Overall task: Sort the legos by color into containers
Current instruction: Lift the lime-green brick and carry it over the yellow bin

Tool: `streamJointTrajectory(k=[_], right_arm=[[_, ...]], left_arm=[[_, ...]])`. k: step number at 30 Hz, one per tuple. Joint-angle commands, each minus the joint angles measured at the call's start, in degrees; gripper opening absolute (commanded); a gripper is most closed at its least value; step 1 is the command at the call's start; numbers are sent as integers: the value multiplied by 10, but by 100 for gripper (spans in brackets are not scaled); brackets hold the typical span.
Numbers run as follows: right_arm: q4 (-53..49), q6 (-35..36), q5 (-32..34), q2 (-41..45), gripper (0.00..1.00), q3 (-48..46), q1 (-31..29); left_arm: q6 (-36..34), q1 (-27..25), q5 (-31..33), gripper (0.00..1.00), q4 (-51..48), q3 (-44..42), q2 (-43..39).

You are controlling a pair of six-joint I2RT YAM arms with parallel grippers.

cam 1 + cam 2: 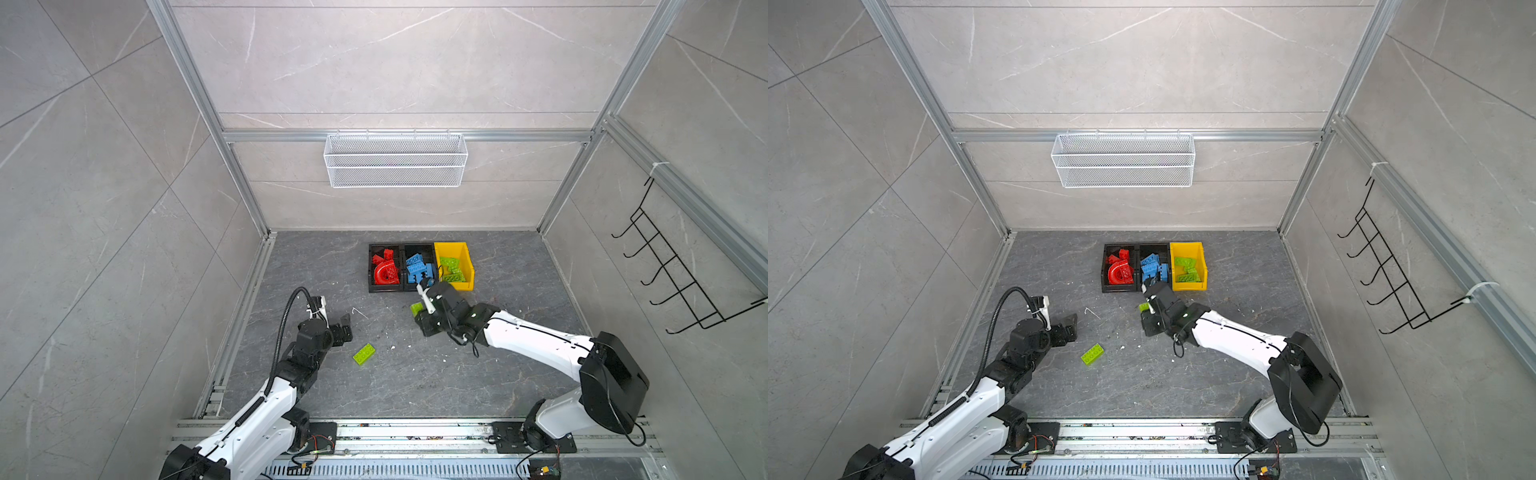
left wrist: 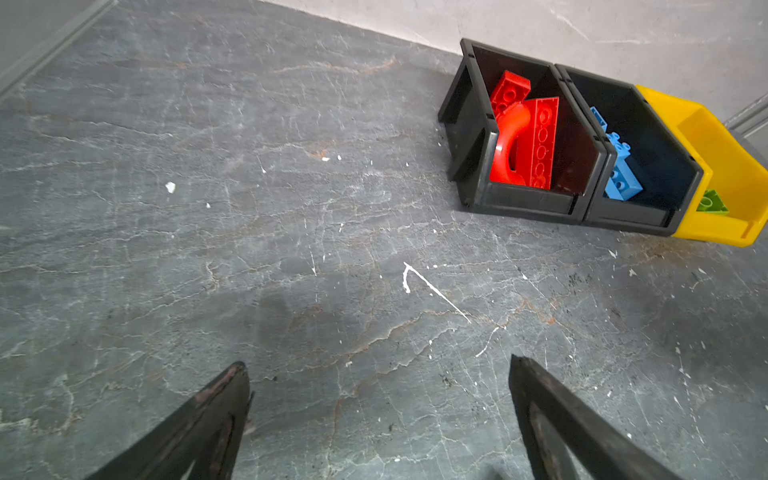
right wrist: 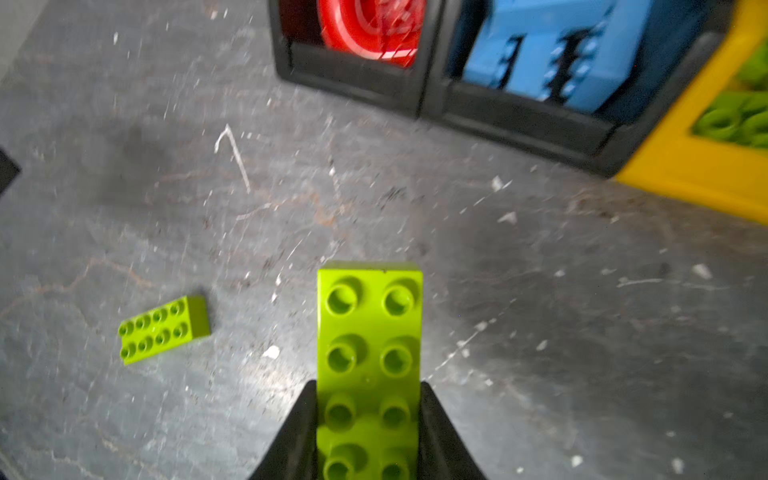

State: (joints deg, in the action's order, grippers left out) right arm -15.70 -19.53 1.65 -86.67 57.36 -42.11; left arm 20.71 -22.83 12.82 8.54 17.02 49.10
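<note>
**Both arms over the sorting surface.** Two white-and-black arms reached in from the near rail over the dark grey marbled tabletop point(image 1: 478, 374). The right arm point(image 1: 532, 338) stretched forward and inward, its wrist bent down just short of the row of bins. The left arm point(image 1: 266, 399) was folded at the elbow, its wrist held over bare surface.

The three open plastic bins, joined in a row, stood beyond the right fingertips:
- A black rectangular bin point(image 1: 369, 270), ahead and to the left, held red bricks point(image 1: 388, 253) and a red half-round arch piece point(image 1: 384, 274).
- A second black bin point(image 1: 417, 249), nearly straight ahead, held blue bricks point(image 1: 415, 268).
- A yellow sloped-front bin point(image 1: 453, 248), ahead and to the right, held lime-green bricks point(image 1: 451, 266).

The right gripper point(image 3: 370, 432) was clamped on a lime-green studded plastic brick point(image 3: 370, 332). Its two black fingers point(image 3: 436, 424) pressed the long sides at one end. The studs faced the wrist camera, and the other end of the brick projected past the fingertips toward the bins.

The left gripper point(image 2: 378, 368) stood with its fingers point(image 2: 216, 415) wide apart, only bare tabletop showing between them.

A second lime-green studded brick point(image 1: 364, 354) lay flat on the tabletop, studs up. It was well apart from the right fingers on their left side. It lay near the left gripper but outside the gap between its fingers.
</note>
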Motion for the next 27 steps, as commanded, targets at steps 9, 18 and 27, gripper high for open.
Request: streamJointTrajectory(k=[9,18,27], right_arm=[[49,68,-126,-79,24,118,204],[44,60,-178,-174,25,202,298],[28,64,-178,-218,32,248,312]], left_arm=[[0,3,-50,99,10,47,43],[-16,3,-43,99,6,49,40],[-22,3,-47,99,-2,61,52]])
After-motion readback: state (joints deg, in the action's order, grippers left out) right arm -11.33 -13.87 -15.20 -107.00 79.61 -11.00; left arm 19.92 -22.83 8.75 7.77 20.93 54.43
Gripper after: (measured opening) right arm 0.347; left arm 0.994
